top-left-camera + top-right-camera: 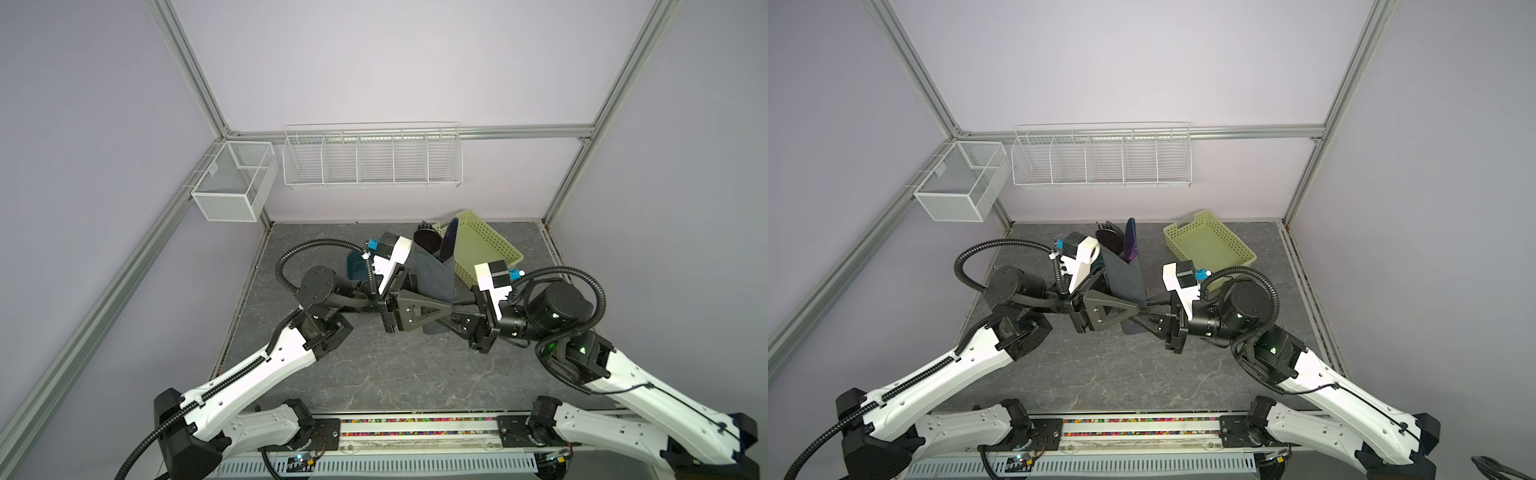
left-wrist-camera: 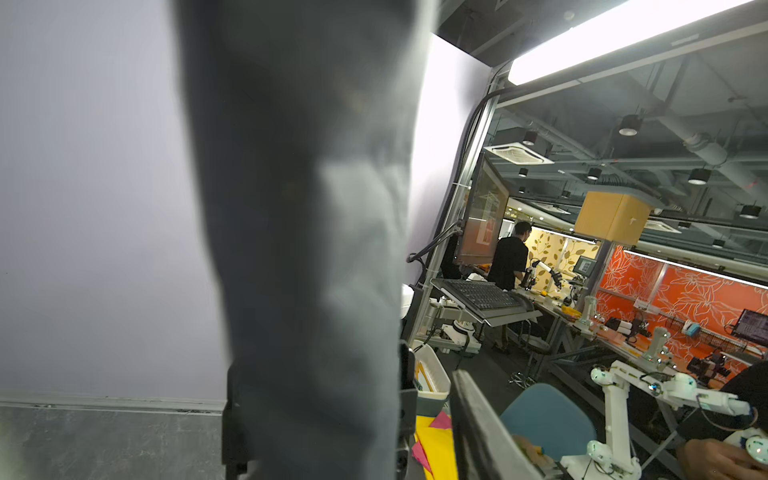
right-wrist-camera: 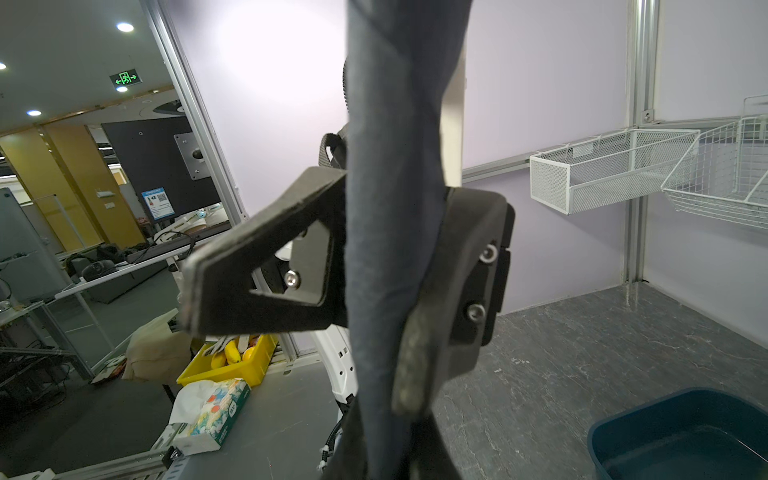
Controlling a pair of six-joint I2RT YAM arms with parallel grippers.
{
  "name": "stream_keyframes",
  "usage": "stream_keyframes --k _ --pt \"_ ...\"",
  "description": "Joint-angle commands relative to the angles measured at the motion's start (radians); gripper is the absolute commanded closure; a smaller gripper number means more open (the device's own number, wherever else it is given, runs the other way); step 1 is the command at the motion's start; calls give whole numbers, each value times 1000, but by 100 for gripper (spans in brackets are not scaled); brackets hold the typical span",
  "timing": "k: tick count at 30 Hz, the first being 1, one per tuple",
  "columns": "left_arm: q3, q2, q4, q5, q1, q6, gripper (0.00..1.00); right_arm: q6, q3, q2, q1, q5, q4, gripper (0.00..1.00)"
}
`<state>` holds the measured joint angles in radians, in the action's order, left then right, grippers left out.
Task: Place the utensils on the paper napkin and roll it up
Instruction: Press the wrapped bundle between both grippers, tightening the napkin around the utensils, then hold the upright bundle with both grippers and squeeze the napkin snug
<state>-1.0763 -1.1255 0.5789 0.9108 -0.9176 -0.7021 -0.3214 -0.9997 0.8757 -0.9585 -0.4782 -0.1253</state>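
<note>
I hold the paper napkin (image 1: 432,274) above the table (image 1: 374,374): a dark, creased roll, tilted, with the utensils (image 1: 1131,239) poking purple heads out the top. My left end effector (image 1: 444,306) stands open around its lower part and my right end effector (image 1: 459,309) pinches it tight there. The perforated basket (image 1: 490,245) sits behind, and my left wrist half hides the teal tub (image 3: 685,436).

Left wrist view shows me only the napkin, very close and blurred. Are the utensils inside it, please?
Observer: Yes, shiny purple heads of the utensils stick out of its upper end.
Operator: Where is the right gripper?
Observer: The right gripper is shut on the napkin low down, facing the left gripper, which is open.
Operator: What is behind?
Observer: A pale green basket, further back and to the right.
</note>
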Motion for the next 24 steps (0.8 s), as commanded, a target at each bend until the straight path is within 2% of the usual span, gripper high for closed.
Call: stream_keyframes --k 1,21,24 --pt "-1 40 89 37 -5 -8 60 0 16 -41 9 89 -70 94" --pt "3 59 92 13 -6 6 85 -22 78 -69 10 129 -162 94" --pt "0 59 77 4 -5 15 92 -22 81 -70 9 117 -163 94"
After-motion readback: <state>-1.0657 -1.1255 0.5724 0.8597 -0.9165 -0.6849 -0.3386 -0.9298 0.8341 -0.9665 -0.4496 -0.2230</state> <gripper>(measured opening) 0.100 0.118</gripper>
